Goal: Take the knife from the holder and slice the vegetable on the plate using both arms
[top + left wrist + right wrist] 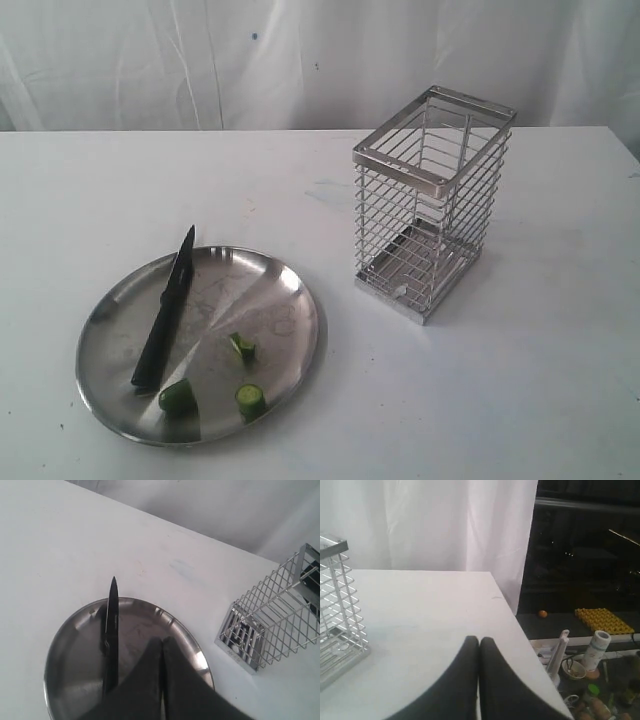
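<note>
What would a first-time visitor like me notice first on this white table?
The eye lands on the shiny round steel plate at front left in the exterior view, with a slim black knife lying on it, tip over the far rim. Three short green vegetable pieces sit near the plate's front edge. To its right, apart from it, stands a tall chrome wire holder with no knife inside.

Looked like a lab test cell, staged setup: bare white counter (520, 400), white sheeting (430, 520) hung behind as backdrop. Past the counter's edge was a dark room with clutter lower down: yellow dimpled tray (604, 620), white bottle (596, 650), small orange ball (542, 613).
</note>
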Available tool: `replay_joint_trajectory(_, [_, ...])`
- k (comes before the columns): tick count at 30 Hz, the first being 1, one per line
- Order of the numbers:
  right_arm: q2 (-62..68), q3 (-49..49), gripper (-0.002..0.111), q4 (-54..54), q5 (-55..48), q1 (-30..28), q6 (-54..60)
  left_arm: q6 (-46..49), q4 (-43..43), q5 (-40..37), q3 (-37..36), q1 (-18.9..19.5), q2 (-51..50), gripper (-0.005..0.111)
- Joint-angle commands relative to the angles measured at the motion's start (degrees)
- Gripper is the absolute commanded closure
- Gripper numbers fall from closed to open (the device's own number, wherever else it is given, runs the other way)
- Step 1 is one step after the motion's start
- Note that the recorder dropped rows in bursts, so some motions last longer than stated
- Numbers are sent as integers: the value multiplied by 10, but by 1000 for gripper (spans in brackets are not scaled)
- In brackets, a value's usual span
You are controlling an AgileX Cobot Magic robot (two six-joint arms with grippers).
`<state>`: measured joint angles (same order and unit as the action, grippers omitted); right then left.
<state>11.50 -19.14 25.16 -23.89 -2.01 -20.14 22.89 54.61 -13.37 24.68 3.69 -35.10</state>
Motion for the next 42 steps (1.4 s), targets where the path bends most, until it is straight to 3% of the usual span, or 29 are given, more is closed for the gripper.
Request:
replay_joint_trajectory(1, [-34,69,108,-104,63,0,4,-4,15,2,-2,-4,1,107])
replay_joint_trajectory(4, [-99,157,108,-218,204,-11,73,-4,15,2,-2,-4,1,107])
replay_joint_trajectory(6, [-115,191,108,-222,300,-25,155,-4,15,2,-2,-4,1,107])
replay_joint_trajectory(11, [-114,191,108,-221,180,-37,149,-4,15,0,-1,-4,4,107])
replay_joint_trajectory(14, [-114,191,108,-224,27,-37,95,-4,15,0,-1,-4,4,107])
replay_joint_trajectory(26, [-114,191,108,-231,27,-37,73,-4,15,0,-1,-12,11,107])
replay_joint_trajectory(27, [-114,191,108,-231,27,-37,73,-4,6,21,-6,-32,31,107])
replay_joint_trajectory(28, [-114,191,108,-231,27,-37,73,-12,-45,24,-7,-34,44,107])
replay_joint_trajectory(30, [-114,191,108,-231,27,-37,73,-57,-364,58,-21,-33,73,107])
replay_joint_trajectory(31, [-114,191,108,-231,27,-37,73,-79,-447,56,-36,-31,88,107])
replay_joint_trajectory(33, [-114,191,108,-231,27,-37,73,-221,-406,98,-121,-29,135,107])
replay_joint_trajectory(36, [-114,191,108,-231,27,-37,73,-311,-467,150,-241,-26,219,107])
replay_joint_trajectory(37, [-114,191,108,-231,27,-37,73,-328,-477,149,-247,-26,249,107])
replay_joint_trajectory(38, [-114,191,108,-231,27,-37,73,-336,-499,41,-247,-23,290,107])
replay_joint_trajectory(39, [-114,191,108,-231,27,-37,73,-329,-520,-13,-247,-19,316,107])
replay_joint_trajectory(40, [-115,191,108,-231,26,-37,73,-265,-534,-41,-247,-17,346,107])
replay_joint_trajectory(42, [-115,191,108,-231,26,-37,73,-252,-532,-40,-247,-15,351,107])
